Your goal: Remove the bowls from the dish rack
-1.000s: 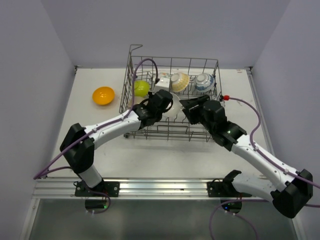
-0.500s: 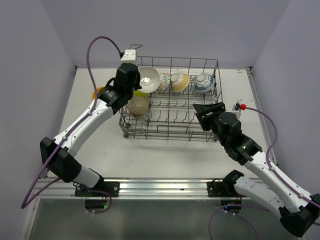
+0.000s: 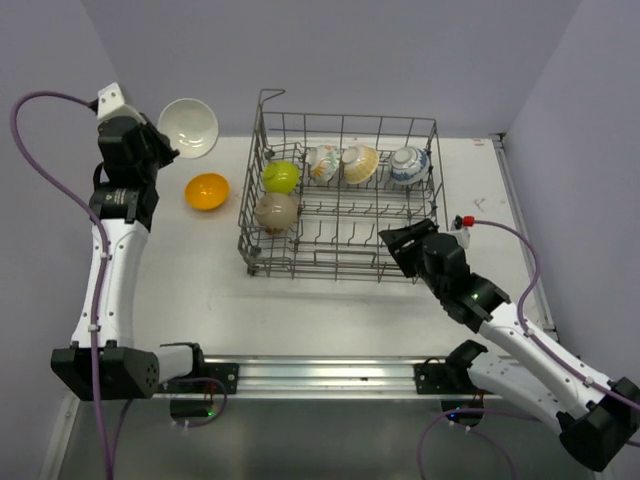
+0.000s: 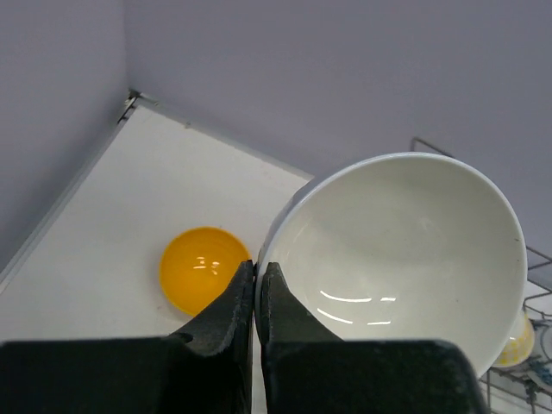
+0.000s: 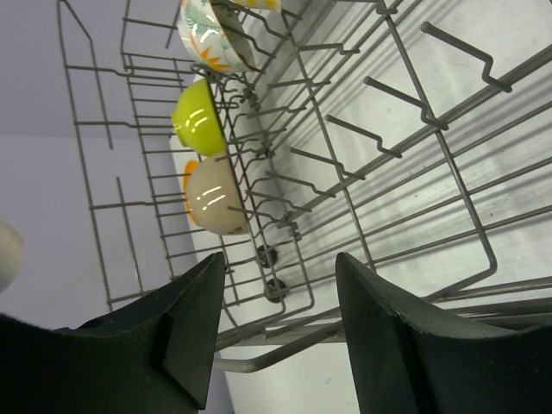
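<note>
My left gripper (image 3: 166, 147) is shut on the rim of a plain white bowl (image 3: 188, 127), held in the air at the far left, left of the dish rack (image 3: 345, 118). In the left wrist view its fingertips (image 4: 257, 269) pinch the white bowl (image 4: 397, 233) above an orange-yellow bowl (image 4: 204, 267) on the table. The rack holds a lime bowl (image 3: 281, 176), a beige bowl (image 3: 276, 212), two floral bowls (image 3: 323, 162) (image 3: 360, 163) and a blue-patterned bowl (image 3: 408, 165). My right gripper (image 3: 400, 245) stands open and holds nothing at the rack's near right corner.
The orange-yellow bowl (image 3: 207, 190) lies on the table between the rack and the left wall. The right wrist view looks across the rack's tines (image 5: 448, 155) at the lime bowl (image 5: 197, 118) and beige bowl (image 5: 213, 198). A raised wire loop (image 3: 263, 100) marks the rack's far left corner.
The left arm lifted the white bowl out of the rack and swung it up and far to the left. The right arm drew back a little toward the rack's near right corner.
</note>
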You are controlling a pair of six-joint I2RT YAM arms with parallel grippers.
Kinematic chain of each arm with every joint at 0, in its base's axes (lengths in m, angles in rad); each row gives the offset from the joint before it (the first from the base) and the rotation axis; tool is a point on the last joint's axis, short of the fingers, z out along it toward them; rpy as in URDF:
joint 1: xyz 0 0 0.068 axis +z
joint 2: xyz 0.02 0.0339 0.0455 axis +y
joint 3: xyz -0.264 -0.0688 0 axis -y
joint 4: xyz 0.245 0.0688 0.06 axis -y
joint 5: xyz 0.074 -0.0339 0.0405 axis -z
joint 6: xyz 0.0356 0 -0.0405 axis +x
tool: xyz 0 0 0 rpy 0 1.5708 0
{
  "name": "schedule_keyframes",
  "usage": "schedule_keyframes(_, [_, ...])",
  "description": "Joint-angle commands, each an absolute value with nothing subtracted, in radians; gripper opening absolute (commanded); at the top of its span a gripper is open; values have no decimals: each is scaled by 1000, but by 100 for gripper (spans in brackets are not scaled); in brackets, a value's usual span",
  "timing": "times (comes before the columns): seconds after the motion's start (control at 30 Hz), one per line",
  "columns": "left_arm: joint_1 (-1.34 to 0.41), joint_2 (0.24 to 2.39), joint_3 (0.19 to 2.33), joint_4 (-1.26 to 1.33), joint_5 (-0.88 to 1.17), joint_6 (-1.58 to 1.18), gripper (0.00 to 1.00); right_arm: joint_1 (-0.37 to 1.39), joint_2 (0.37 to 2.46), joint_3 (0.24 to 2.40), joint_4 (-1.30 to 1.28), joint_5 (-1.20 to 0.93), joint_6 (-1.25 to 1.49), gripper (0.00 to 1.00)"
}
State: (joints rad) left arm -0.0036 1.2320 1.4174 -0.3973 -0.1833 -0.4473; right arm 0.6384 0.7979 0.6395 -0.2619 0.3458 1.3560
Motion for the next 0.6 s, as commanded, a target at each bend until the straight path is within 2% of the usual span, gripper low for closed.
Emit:
schedule_keyframes(0.0, [139, 1279, 1378, -334, -14, -528, 0, 635, 807, 624, -219, 327, 1310, 59])
schedule_keyframes(0.1, [175, 1331, 1353, -301, 43, -557, 0, 635, 813, 614, -203, 319, 1287, 59])
schedule_keyframes(0.3, [189, 1479, 1370, -282, 29, -563, 0, 634, 857, 621, -189, 319, 1226, 61])
schedule_keyframes(0.57, [193, 1716, 1495, -321, 60, -584, 0, 612, 874, 629, -143, 262, 1154, 64])
